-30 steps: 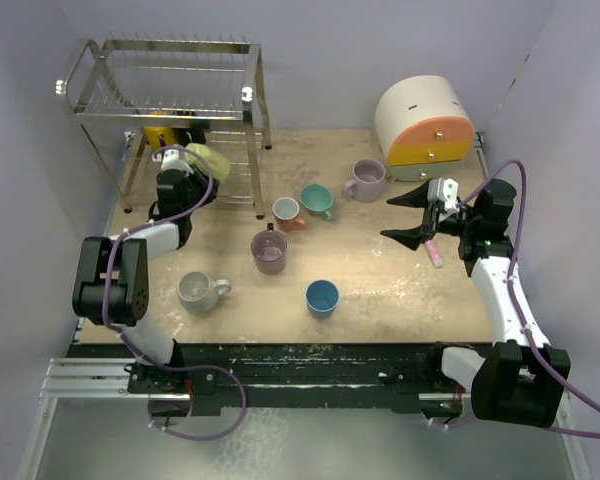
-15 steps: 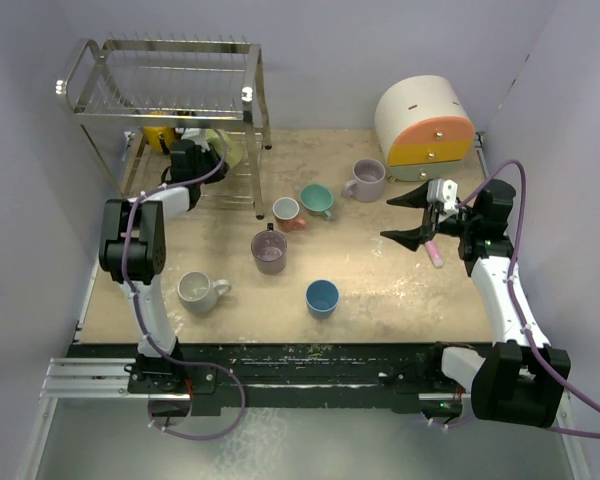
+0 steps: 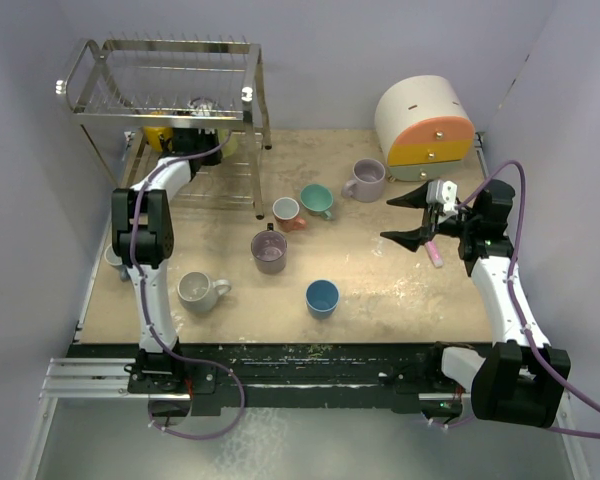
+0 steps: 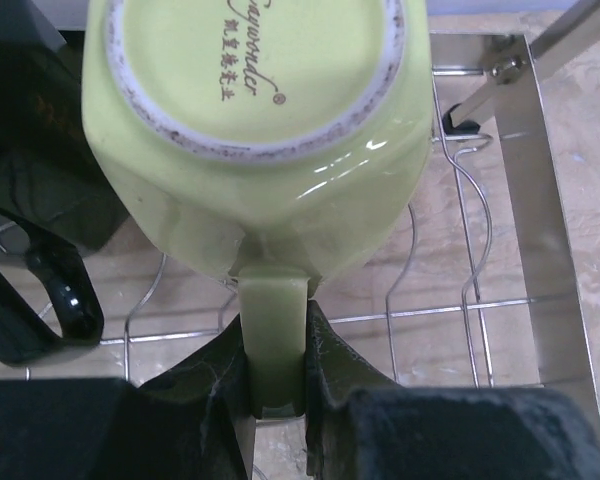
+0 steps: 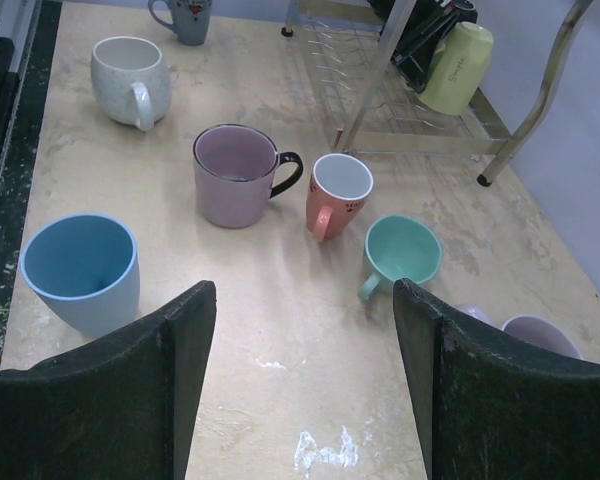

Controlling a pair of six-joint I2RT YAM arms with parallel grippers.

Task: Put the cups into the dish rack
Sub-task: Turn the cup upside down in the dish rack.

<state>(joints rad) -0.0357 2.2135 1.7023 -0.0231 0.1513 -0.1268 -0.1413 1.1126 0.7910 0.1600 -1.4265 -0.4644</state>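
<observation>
My left gripper (image 4: pixel 275 385) is shut on the handle of a pale green mug (image 4: pixel 260 130), held bottom-up over the lower wire tier of the silver dish rack (image 4: pixel 540 200). A black mug (image 4: pixel 40 200) lies beside it to the left. From above, the left gripper (image 3: pixel 202 118) reaches under the rack's top tier (image 3: pixel 160 70), next to a yellow mug (image 3: pixel 158 135). My right gripper (image 3: pixel 410 215) is open and empty above the table. Ahead of it (image 5: pixel 305 380) stand blue (image 5: pixel 80 270), purple (image 5: pixel 235 175), salmon (image 5: pixel 338 192), teal (image 5: pixel 402 252), white (image 5: pixel 130 68) and lavender (image 5: pixel 535 335) mugs.
A cream-and-orange drawer box (image 3: pixel 425 120) stands at the back right. A small pink stick (image 3: pixel 436 250) lies under the right gripper. A grey mug (image 5: pixel 185 15) sits at the table's left edge, mostly hidden behind the left arm (image 3: pixel 140 230) from above.
My left arm has stretched back into the rack's lower tier, carrying the pale green mug under the top tier. The right arm has not moved.
</observation>
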